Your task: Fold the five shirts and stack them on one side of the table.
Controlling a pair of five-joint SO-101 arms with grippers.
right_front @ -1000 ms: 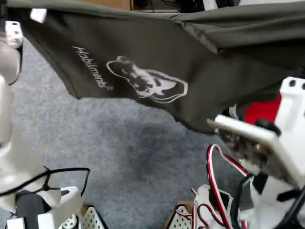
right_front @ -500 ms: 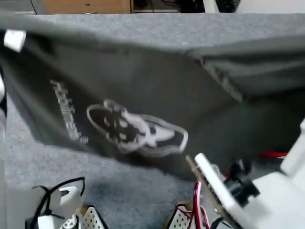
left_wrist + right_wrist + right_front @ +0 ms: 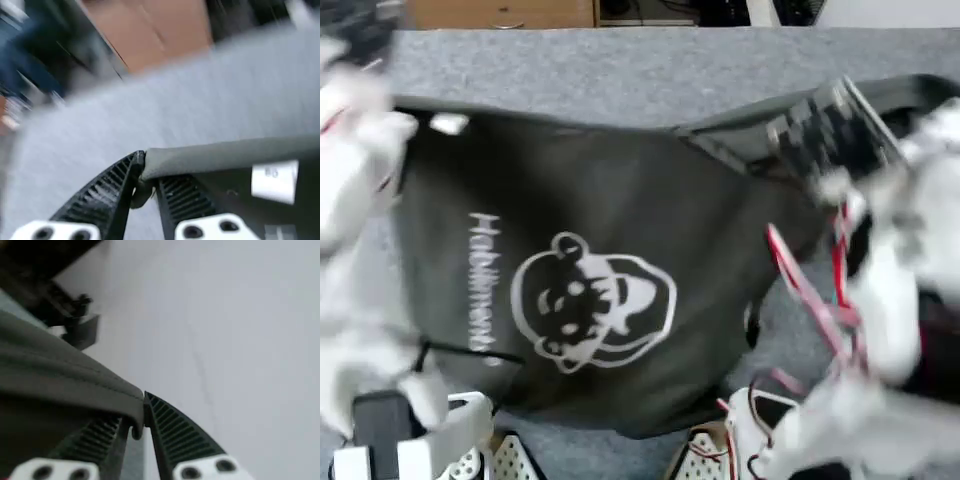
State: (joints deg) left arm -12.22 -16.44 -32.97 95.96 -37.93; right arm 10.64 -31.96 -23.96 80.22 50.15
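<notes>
A dark olive shirt [image 3: 620, 250] with a white animal print and white lettering is spread wide over the grey table [image 3: 620, 65], print side up. My left gripper [image 3: 141, 175] is shut on the shirt's top edge [image 3: 215, 152], close to a white neck label [image 3: 274, 180]. In the high view that arm is a white blur at the shirt's left corner [image 3: 405, 120]. My right gripper [image 3: 137, 422] is shut on a folded edge of the same shirt [image 3: 65, 385]. From above, its dark ribbed fingers [image 3: 830, 120] sit at the shirt's upper right corner.
Both arms' bases stand at the near table edge, one on the left [image 3: 420, 450] and one on the right [image 3: 750, 440], with red and white cables [image 3: 810, 290] looping by the right arm. Wooden furniture [image 3: 500, 12] stands behind the table.
The shirt was held high and slanted before. Both arms have brought it down and toward the near side, and the print now faces up, square across the table.
</notes>
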